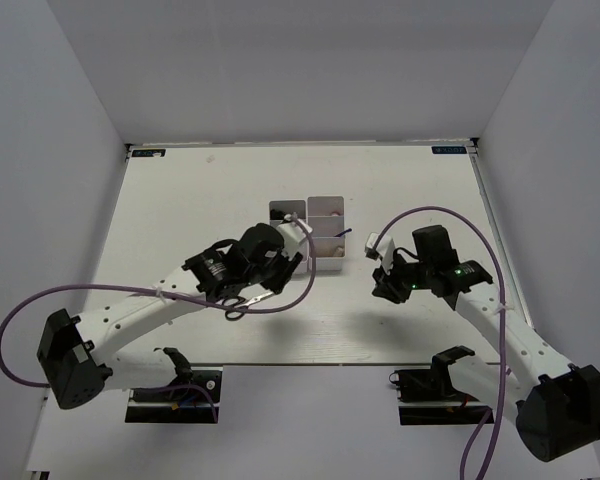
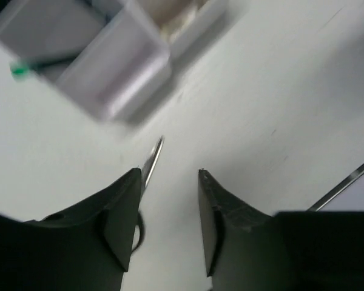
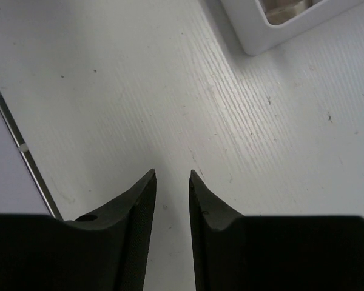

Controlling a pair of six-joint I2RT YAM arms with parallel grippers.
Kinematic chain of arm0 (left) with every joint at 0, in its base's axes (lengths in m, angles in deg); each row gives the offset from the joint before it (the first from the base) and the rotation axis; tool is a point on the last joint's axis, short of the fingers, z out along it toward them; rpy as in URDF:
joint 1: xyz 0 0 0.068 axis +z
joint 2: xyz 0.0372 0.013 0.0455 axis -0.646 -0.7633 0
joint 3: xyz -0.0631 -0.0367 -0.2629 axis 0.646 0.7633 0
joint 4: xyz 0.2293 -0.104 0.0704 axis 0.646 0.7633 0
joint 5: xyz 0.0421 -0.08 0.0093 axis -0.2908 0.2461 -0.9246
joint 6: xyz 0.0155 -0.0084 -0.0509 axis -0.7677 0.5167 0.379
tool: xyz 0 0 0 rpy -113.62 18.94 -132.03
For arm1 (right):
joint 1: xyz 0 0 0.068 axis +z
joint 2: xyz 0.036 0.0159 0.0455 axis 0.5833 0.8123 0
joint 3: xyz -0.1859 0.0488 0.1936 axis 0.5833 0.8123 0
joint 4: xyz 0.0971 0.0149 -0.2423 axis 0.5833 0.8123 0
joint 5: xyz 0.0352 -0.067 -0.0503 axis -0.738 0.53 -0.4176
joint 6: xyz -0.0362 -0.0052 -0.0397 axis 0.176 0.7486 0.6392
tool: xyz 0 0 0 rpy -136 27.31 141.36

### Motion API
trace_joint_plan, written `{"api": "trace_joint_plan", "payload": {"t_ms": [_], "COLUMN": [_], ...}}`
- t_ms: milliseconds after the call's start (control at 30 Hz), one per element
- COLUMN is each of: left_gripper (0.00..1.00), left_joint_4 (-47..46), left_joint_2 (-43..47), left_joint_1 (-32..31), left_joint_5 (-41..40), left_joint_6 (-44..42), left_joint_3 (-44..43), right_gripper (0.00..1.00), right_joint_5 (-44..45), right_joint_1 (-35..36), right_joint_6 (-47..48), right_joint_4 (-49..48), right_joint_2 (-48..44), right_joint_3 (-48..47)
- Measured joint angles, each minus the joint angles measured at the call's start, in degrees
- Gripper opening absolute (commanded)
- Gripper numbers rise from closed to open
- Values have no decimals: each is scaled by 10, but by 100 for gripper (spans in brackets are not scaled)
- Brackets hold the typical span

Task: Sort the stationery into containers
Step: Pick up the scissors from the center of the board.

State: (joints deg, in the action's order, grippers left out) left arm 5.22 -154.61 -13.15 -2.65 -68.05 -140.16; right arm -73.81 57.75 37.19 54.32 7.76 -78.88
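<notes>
The containers (image 1: 325,235) are a white block of bins mid-table; they show blurred at the top left of the left wrist view (image 2: 109,79), and one corner of them shows in the right wrist view (image 3: 273,24). A dark slim pen (image 1: 337,236) sticks out of one bin. The black-handled scissors (image 1: 242,303) lie on the table under my left arm. Their blade (image 2: 153,159) pokes out past my left finger, outside the jaws. My left gripper (image 2: 170,173) is open and empty, just short of the containers. My right gripper (image 3: 172,174) hovers over bare table, open a little, holding nothing.
A green-tipped item (image 2: 18,70) lies in a bin. The table's edge strip runs at the right of the left wrist view (image 2: 346,185) and at the left of the right wrist view (image 3: 18,145). Purple cables (image 1: 310,285) loop beside both arms.
</notes>
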Motion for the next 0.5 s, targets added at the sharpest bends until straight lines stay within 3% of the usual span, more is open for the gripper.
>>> {"api": "trace_joint_plan", "payload": {"t_ms": [67,100,167,233,300,500], "left_gripper": [37,13,1,1,9,18], "left_joint_4": [41,52,83,103,125,142], "left_joint_2": [18,26,51,68,77,72], "left_joint_1": [23,33,64,93,129,222], "left_joint_5": [3,3,1,-2,-9,-22], "left_joint_6": [2,8,22,47,79,148], "left_joint_3": [39,60,116,149,164,175], "right_gripper": [34,34,34,34,34,34], "right_joint_5": [-11,-15,-18,-20,-21,-21], "right_joint_1": [1,1,1,1,1,1], "right_joint_6": [2,3,5,5,6,7], "right_joint_4": [1,2,4,4,4,4], "right_joint_2": [9,10,10,10,10,10], "right_joint_3": [0,0,0,0,0,0]}}
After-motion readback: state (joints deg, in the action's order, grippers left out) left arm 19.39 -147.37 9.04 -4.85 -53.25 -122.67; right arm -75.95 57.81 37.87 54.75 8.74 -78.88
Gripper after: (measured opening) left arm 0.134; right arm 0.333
